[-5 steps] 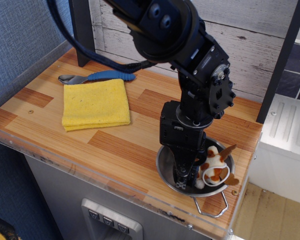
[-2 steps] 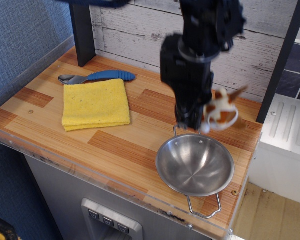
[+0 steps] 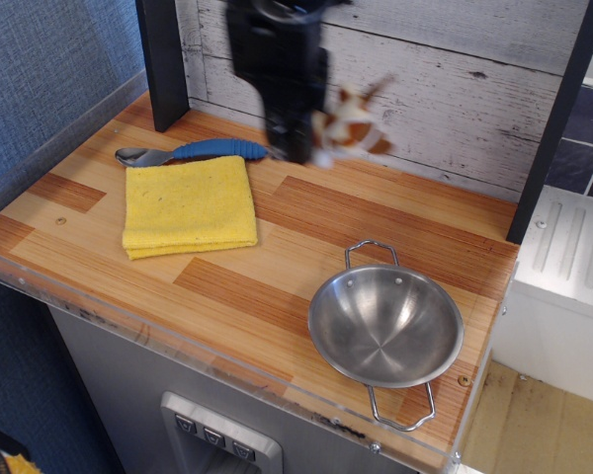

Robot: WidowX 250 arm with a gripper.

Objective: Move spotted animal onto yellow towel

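The spotted animal [image 3: 351,123], white with orange-brown patches, hangs in the air, blurred by motion, held by my gripper [image 3: 311,148]. The gripper is shut on it, high above the back of the wooden counter, to the right of the yellow towel [image 3: 190,205]. The towel lies flat and bare at the counter's left. The toy is well above the counter and right of the towel's far right corner.
A steel bowl [image 3: 385,324] with wire handles sits empty at the front right. A spoon with a blue handle [image 3: 193,151] lies just behind the towel. A dark post [image 3: 161,64] stands at the back left, a plank wall behind.
The gripper lifted the toy out of the steel bowl, then carried it up and to the left toward the towel. The bowl is now empty.
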